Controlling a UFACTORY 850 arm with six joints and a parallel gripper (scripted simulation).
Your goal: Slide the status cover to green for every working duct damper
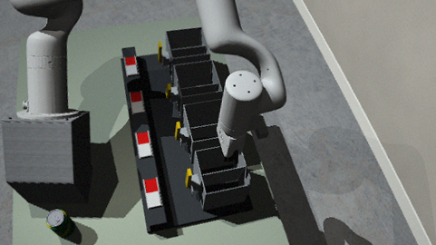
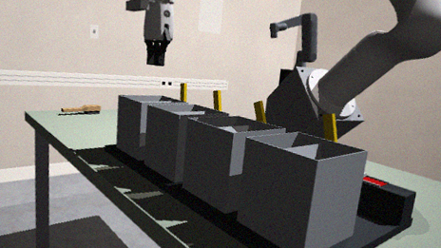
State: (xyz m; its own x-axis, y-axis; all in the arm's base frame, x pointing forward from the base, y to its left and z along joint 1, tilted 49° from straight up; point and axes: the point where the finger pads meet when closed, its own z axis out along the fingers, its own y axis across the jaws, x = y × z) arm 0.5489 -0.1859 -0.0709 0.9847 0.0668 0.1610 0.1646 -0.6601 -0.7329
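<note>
Four grey open-topped damper boxes stand in a row on a dark base board point(image 1: 173, 203) point(image 2: 368, 229), each with a yellow lever on its side. Four status sliders point(image 1: 130, 60) point(image 1: 136, 96) point(image 1: 143, 138) point(image 1: 151, 184) lie in front of them, all showing red. One red slider point(image 2: 374, 181) shows in the exterior view. My gripper point(image 1: 230, 156) point(image 2: 155, 59) points straight down, well above the end damper point(image 1: 224, 183) point(image 2: 134, 124). Its fingers are drawn close together with nothing between them.
The robot's grey pedestal point(image 1: 41, 147) stands beside the sliders. A green and yellow can point(image 1: 58, 222) stands at the table corner near it. A wooden brush point(image 2: 81, 109) lies on the far end of the table. A wall runs along one side.
</note>
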